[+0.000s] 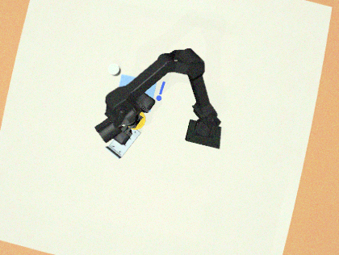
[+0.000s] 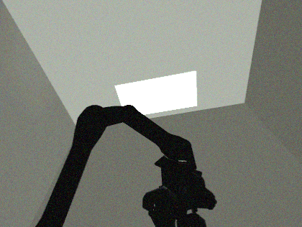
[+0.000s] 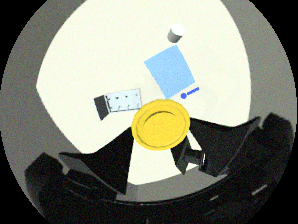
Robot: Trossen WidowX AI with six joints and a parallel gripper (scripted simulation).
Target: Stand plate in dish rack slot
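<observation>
Wrist view: yellow plate (image 1: 142, 120) (image 3: 161, 126) between jaws (image 1: 130, 126), rim near rack (image 1: 128, 146) (image 3: 125, 101).

"In the wrist view, what's blocking around the plate (image 1: 141, 122) (image 3: 160, 126)?"
"The rack (image 1: 131, 142) (image 3: 125, 101) at ten o'clock, its dark end (image 1: 113, 152) (image 3: 101, 107) farthest out. The white cup (image 1: 114, 69) (image 3: 175, 34) stands at twelve."
"Any way through?"
"Eleven, between those two. The blue utensil (image 1: 162, 88) (image 3: 191, 92) lies low between one and two."
</observation>
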